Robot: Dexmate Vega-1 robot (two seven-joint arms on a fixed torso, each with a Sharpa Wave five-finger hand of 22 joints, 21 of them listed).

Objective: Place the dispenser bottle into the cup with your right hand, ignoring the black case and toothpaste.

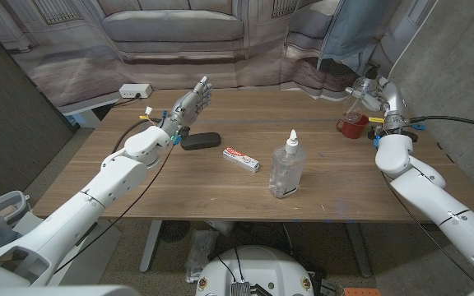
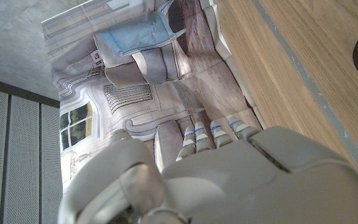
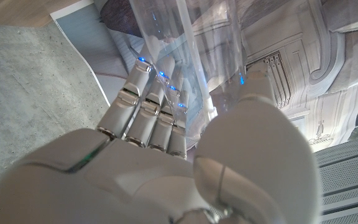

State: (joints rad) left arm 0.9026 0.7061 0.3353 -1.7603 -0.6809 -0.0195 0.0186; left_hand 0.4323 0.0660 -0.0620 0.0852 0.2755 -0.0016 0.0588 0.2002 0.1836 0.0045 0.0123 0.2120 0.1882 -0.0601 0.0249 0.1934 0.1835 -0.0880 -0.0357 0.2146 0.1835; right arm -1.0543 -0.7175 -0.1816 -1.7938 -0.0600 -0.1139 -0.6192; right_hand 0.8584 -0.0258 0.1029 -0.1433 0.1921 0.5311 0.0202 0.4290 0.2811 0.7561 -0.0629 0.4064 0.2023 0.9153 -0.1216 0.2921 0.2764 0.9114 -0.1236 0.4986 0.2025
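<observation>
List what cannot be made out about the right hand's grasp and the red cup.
- Head view: the right hand and the clear thing it holds are too small to tell whether the thing's base is inside the red cup.
- Right wrist view: the clear thing is cut off by the picture's edge, so its kind is unclear.

Matt wood-grain table [image 1: 344, 177], clear glossy plastic dispenser bottle [image 1: 286, 168], smooth glossy black case [image 1: 200, 141].

mid-table: clear bottle [image 1: 286, 168] upright, toothpaste [image 1: 242, 159] just left, black case [image 1: 200, 141] further left | open wood lay between bottle and red cup [image 1: 353, 126]
</observation>
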